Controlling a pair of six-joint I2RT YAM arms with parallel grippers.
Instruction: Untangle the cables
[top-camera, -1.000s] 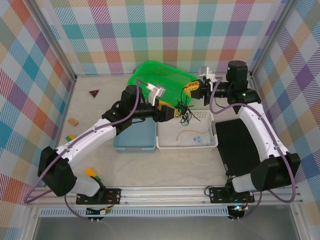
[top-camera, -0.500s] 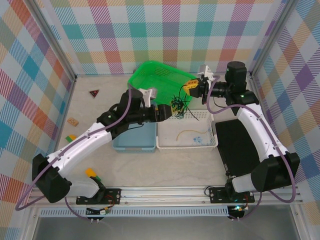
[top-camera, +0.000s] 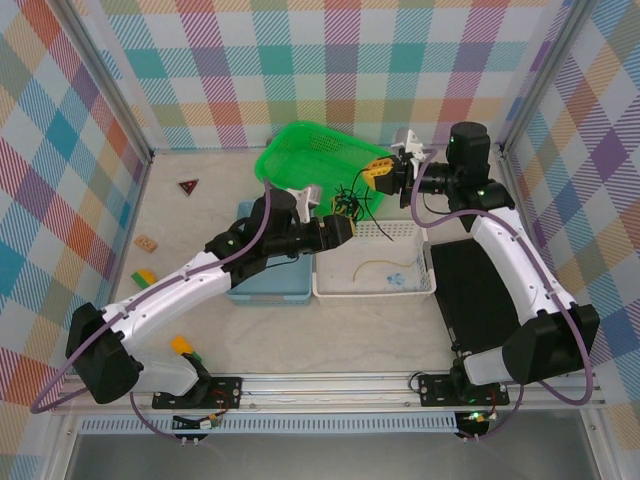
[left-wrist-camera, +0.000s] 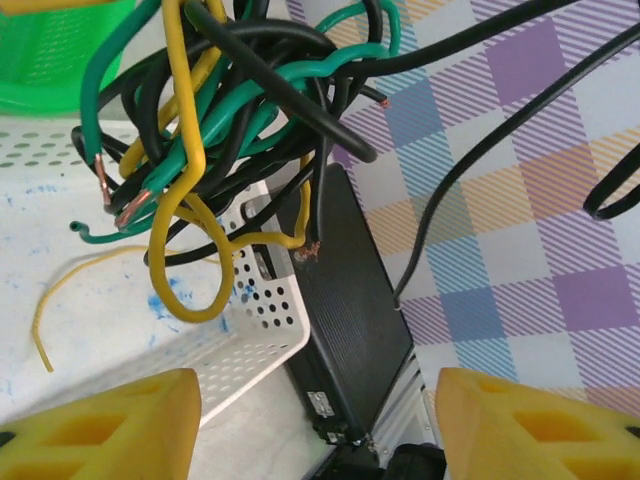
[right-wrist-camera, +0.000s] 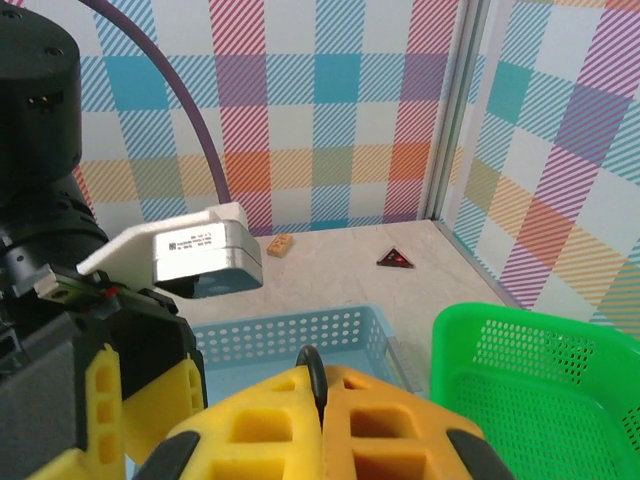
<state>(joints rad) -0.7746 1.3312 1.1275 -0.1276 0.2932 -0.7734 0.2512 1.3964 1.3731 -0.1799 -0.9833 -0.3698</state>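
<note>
Cables (left-wrist-camera: 210, 130) tangled, hung from right hand (right-wrist-camera: 318, 378) — clamped shut, left hand (left-wrist-camera: 320, 420) gaping wide

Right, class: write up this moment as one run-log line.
left gripper: open, facing cable tangle | right gripper: shut on black cable | cable tangle: knotted, above white basket edge | yellow wire: lying in white basket

Noted: cables (left-wrist-camera: 235, 115) glossy plastic insulation, bare coppery tips; white basket (left-wrist-camera: 250, 312) matt perforated plastic; green basket (top-camera: 300, 150) shiny plastic mesh; black slab (left-wrist-camera: 350, 290) smooth, matt.
</note>
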